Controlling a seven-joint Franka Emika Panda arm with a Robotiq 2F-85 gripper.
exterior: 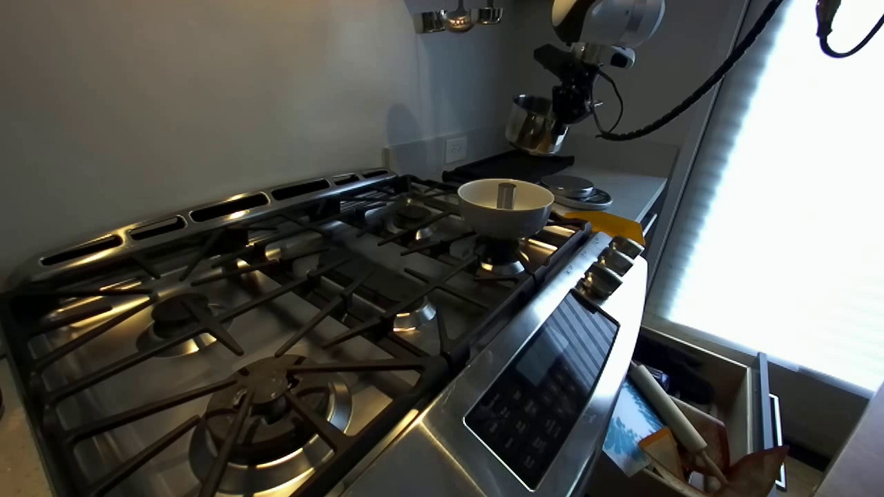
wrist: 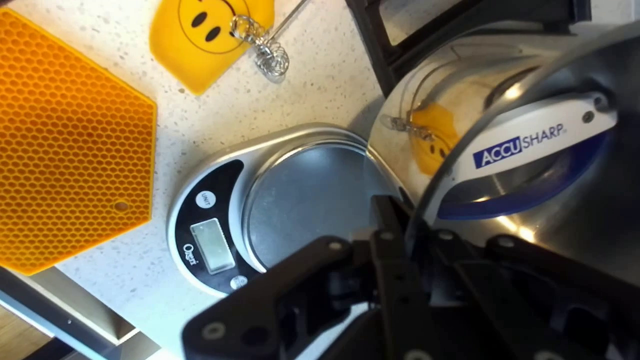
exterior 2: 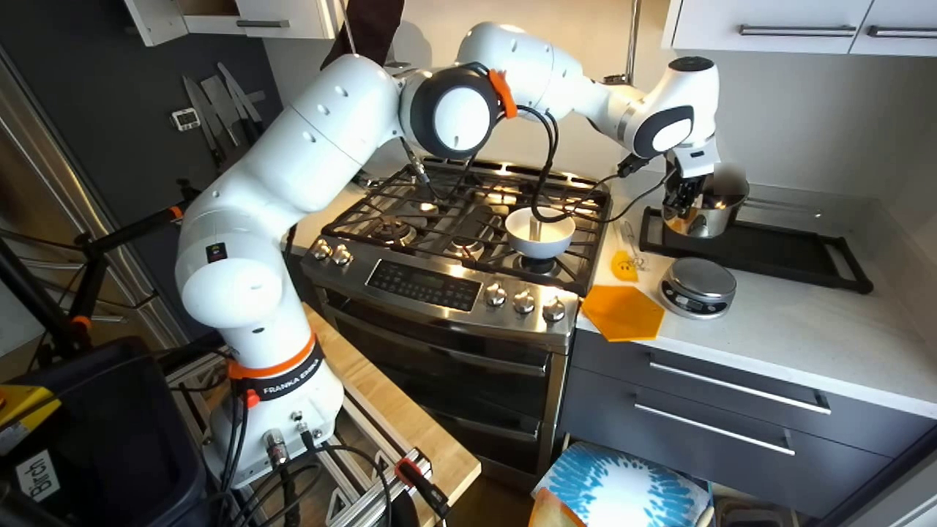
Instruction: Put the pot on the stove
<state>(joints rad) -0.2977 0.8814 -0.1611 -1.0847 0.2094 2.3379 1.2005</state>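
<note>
The pot (exterior: 528, 128) is a shiny steel cylinder, slightly tilted, held above the black tray in both exterior views (exterior 2: 704, 221). A long silver handle (exterior 2: 787, 207) appears to stick out from its far side. My gripper (exterior 2: 682, 201) is shut on the pot's rim, one finger outside and the other inside, as the wrist view shows (wrist: 412, 230). The inner fingertip is partly hidden by the wall. A white and blue sharpener (wrist: 520, 155) lies inside the pot. The stove (exterior: 442, 421) (exterior 2: 351, 274), with black grates, stands to the left of the pot.
A white bowl (exterior 2: 540, 238) with a metal cylinder in it stands on the stove's front-right grate. Beside the stove lie an orange honeycomb mat (wrist: 75, 145), a yellow smiley spatula (wrist: 200, 55), a whisk (wrist: 270, 57) and a kitchen scale (wrist: 300, 200). A black tray (exterior 2: 790, 256) lies behind.
</note>
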